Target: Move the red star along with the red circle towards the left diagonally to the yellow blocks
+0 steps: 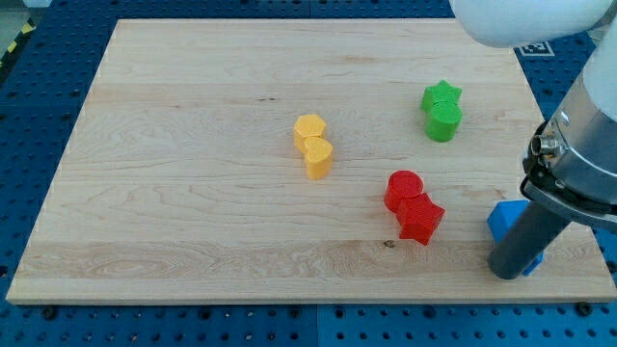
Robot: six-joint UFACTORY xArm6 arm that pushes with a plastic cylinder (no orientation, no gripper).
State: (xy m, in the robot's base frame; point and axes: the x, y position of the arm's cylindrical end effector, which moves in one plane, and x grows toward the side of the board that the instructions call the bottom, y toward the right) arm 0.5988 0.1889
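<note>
The red circle point(404, 189) and the red star point(420, 220) touch each other at the lower right of the wooden board point(193, 145), the star below and right of the circle. Two yellow blocks sit near the middle: a yellow hexagon point(309, 128) and a yellow heart-like block point(318, 156) just below it, touching. My tip point(508, 271) is at the view's lower right, about 90 pixels right of the red star and slightly lower, not touching it.
A green star point(442, 95) and a green circle point(444, 121) sit together at the upper right. A blue block point(504, 220) lies right behind my rod, partly hidden. The board's right and bottom edges are close to my tip.
</note>
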